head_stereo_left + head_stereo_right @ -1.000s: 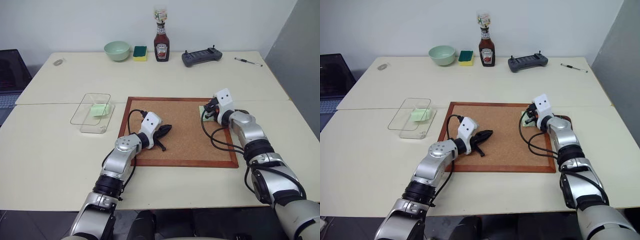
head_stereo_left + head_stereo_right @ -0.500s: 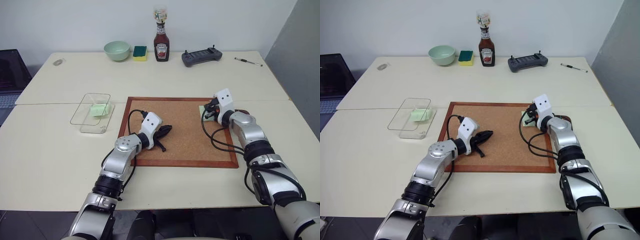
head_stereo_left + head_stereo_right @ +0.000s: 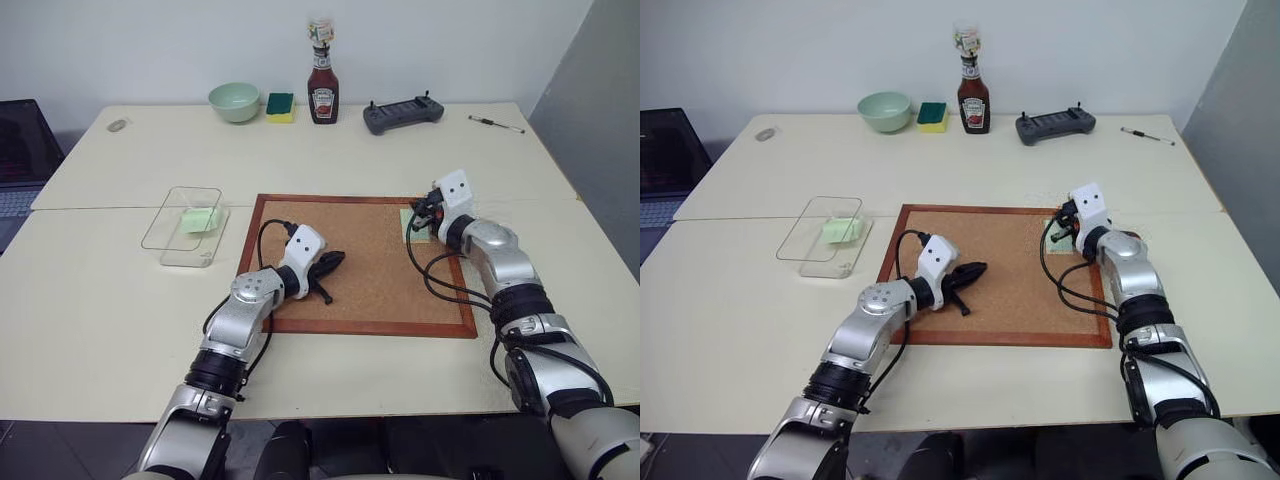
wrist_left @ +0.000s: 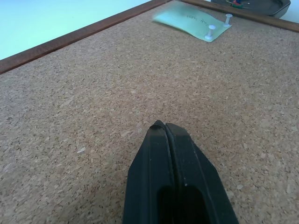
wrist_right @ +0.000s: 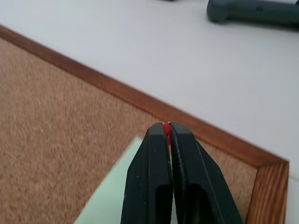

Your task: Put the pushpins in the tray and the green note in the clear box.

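Observation:
A pale green note [image 3: 409, 224] lies at the far right corner of the corkboard [image 3: 370, 285], with two white pins [image 4: 211, 31] standing on it. My right gripper [image 5: 167, 127] hovers just above that note, shut on a red pushpin whose head shows between the fingertips. The dark tray [image 4: 252, 5] sits just past the board's edge beside the note, with small coloured pins in it. My left gripper [image 3: 338, 258] is shut and empty, low over the board's left half. The clear box [image 3: 155, 218] stands left of the board with a pale green piece of paper [image 3: 200, 219] inside.
Along the table's far edge stand a pale green bowl [image 3: 234, 101], a green-and-yellow sponge [image 3: 280, 105], a ketchup bottle [image 3: 322, 90], a dark controller [image 3: 403, 112] and a pen [image 3: 497, 123]. A laptop [image 3: 20, 150] is at the far left.
My right gripper has lifted a little off the green note with the red pushpin in it. The left arm has stayed still.

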